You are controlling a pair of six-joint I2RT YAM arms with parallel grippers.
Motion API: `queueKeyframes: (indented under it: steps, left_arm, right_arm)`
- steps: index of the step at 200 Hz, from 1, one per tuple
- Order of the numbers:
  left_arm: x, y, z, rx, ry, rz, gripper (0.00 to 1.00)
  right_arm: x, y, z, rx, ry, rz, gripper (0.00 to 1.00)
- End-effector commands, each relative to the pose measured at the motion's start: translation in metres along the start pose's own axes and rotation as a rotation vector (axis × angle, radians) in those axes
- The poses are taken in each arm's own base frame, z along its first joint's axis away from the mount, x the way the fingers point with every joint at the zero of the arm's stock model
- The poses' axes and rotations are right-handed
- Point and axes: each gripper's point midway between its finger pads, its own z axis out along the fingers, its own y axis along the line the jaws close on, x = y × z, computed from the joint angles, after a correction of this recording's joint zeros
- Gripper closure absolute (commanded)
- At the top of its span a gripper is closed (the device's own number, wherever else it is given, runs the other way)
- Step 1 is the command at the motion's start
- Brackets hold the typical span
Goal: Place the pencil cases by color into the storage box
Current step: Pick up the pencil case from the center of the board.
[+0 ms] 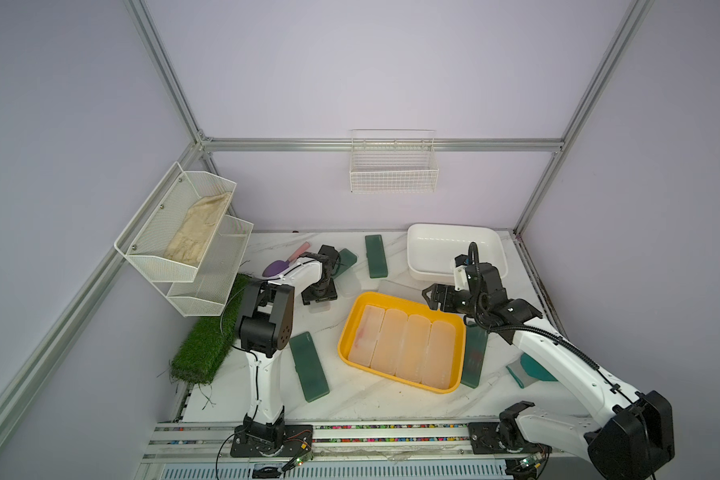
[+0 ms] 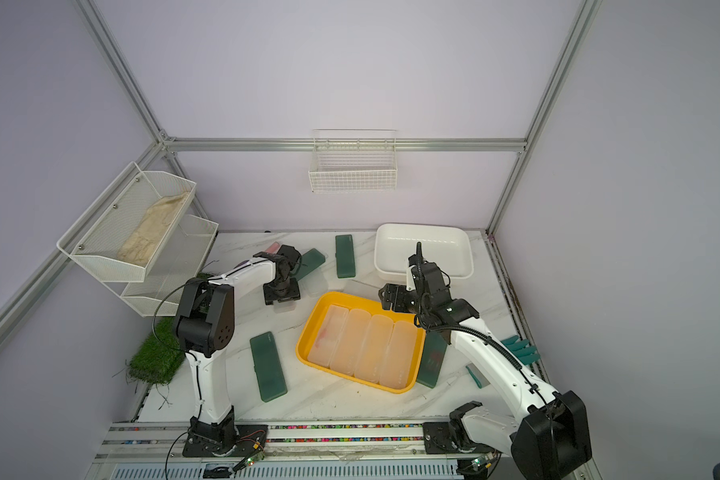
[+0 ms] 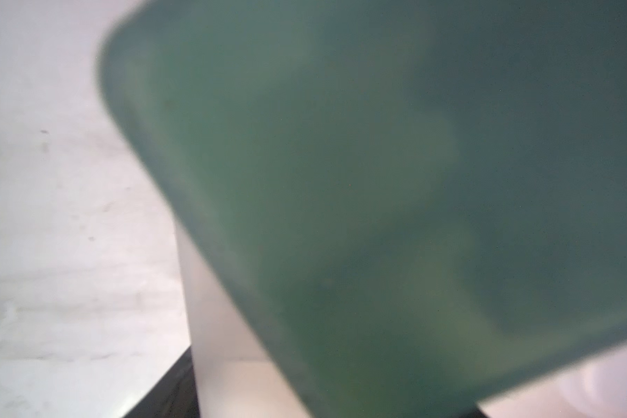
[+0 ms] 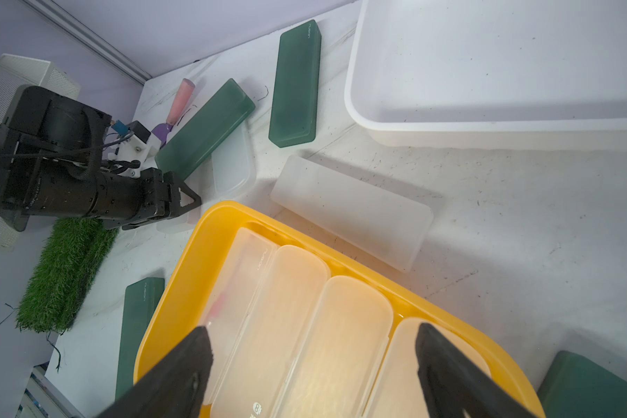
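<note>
Four frosted cases fill the yellow storage box, green cases lie unsorted on the table; the right hand is spread wide and empty, and the left hand holds a frosted case.

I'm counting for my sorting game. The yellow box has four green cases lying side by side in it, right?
Not quite. The four cases in the yellow box are frosted white, not green. They do lie side by side, as both top views show.
</note>
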Motion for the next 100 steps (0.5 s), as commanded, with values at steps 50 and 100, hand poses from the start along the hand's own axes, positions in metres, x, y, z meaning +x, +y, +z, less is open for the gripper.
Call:
queueKeyframes:
  steps: [50, 100]
  left_arm:
    - [-0.023, 0.066, -0.054, -0.315, -0.115, 0.079, 0.31]
    - [-0.025, 0.085, -0.072, -0.382, -0.151, 0.077, 0.3]
  right_arm:
    - [0.0, 0.008, -0.003, -0.048, -0.026, -0.033, 0.11]
    - [0.001, 0.009, -0.004, -0.055, -0.029, -0.03, 0.11]
